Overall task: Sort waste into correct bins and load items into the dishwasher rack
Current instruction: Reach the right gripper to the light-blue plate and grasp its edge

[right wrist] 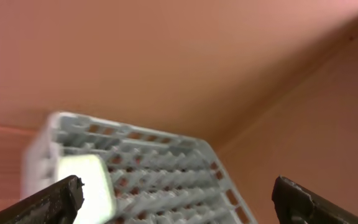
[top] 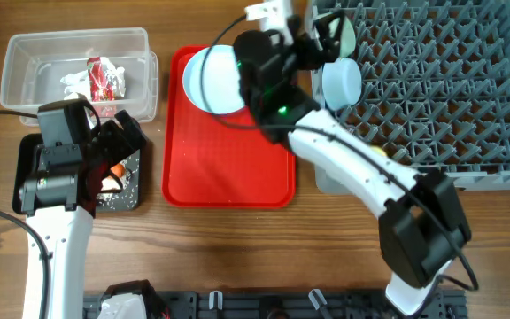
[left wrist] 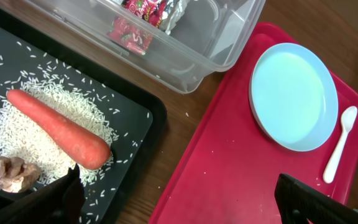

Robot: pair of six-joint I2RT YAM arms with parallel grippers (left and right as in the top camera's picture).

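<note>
Two pincers, both spread wide, nothing between the fingers of either.

Left pincer hangs over the black tray, lower left of the overhead frame. In the left wrist view my fingertips sit at the bottom corners. The carrot lies on its side on the rice in the left half of the frame. It is just above the left-hand fingertip, outside the gap, with no contact visible. A small brownish lump lies on the same tray, lower left corner.

The clear tub is at upper left of the overhead frame, just above the black tray. The red wrapper and the tissue are inside it.

The red tray is centre frame. The plate is on its upper part, partly hidden overhead by my right arm. The spoon lies on the tray just right of the plate.

Right pincer is at top centre of the overhead frame, at the left edge of the rack. A light blue bowl sits in the rack at that edge, just below and right of the pincer. In the right wrist view, which is blurred, the bowl shows at lower left, close beside the left-hand finger and off the centre of the gap. Cannot tell whether it touches that finger.
</note>
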